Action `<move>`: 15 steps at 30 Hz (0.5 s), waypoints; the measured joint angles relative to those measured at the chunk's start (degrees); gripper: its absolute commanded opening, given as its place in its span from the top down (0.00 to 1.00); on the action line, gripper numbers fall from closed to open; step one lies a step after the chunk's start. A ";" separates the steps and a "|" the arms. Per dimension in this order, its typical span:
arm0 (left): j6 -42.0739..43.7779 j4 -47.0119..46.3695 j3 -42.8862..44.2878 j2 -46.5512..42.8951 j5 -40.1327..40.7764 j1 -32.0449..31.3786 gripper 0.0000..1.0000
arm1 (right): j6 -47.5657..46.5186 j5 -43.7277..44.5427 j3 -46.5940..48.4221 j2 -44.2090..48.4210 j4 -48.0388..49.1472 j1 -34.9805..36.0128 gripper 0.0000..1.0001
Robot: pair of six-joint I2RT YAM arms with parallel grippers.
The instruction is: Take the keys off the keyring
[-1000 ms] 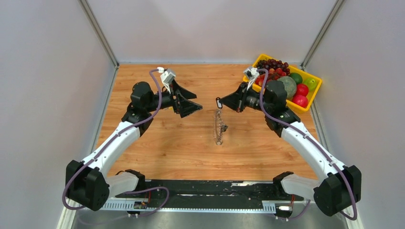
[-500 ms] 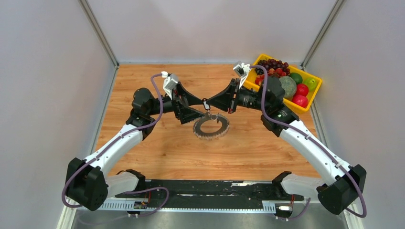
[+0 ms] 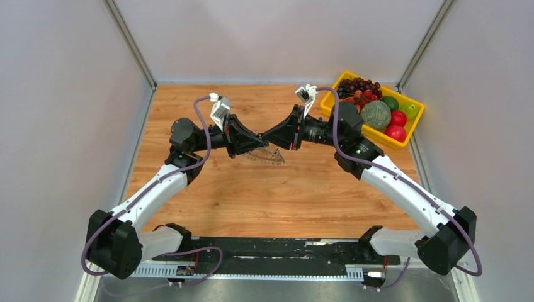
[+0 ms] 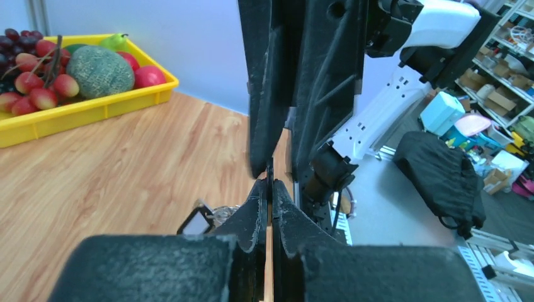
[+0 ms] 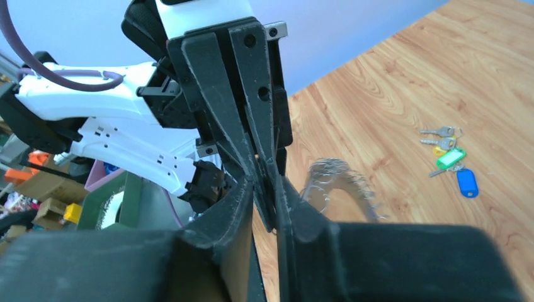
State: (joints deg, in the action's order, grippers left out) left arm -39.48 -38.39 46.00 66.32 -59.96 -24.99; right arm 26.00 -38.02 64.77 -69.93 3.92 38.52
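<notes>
My two grippers meet tip to tip above the middle of the table (image 3: 252,201). The left gripper (image 3: 258,144) (image 4: 269,189) is shut on a thin dark edge, apparently the keyring's rim. The right gripper (image 3: 264,139) (image 5: 269,201) is nearly closed but opening, with nothing visible between its fingers. The grey jagged keyring (image 3: 267,155) (image 5: 352,185) hangs blurred just below both tips. A black-framed tag (image 4: 196,221) shows beside my left finger. Loose keys (image 5: 448,148) with green, blue and yellow tags lie on the wood.
A yellow tray (image 3: 417,119) (image 4: 82,113) of grapes, a melon and apples stands at the back right corner. Grey walls close the table on three sides. The arm bases and a black rail run along the near edge.
Both arms swung inward until their tips met. The left gripper went from wide open to shut. The keyring, earlier hanging edge-on from the right gripper, swung up and left under the tips.
</notes>
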 measured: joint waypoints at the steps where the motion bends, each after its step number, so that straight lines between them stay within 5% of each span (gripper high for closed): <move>1: -0.17 -0.42 -0.07 0.02 0.13 0.04 1.00 | 0.24 0.37 0.35 0.00 -0.04 0.00 0.41; 3: -0.17 -0.66 -0.09 0.00 0.04 -0.07 1.00 | 0.55 0.72 0.55 0.07 0.26 0.31 0.19; 7: 0.00 -0.39 -0.11 -0.09 0.07 -0.11 1.00 | 0.04 2.86 0.07 1.01 0.57 0.57 0.05; 15: 0.79 0.87 -0.11 -1.20 0.02 -0.11 1.00 | -5.49 6.95 -9.79 11.52 1.03 0.57 0.14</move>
State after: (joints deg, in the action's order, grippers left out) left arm -38.70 -37.52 45.89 65.12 -59.94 -25.10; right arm 20.51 -31.07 54.98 -58.41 4.95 39.09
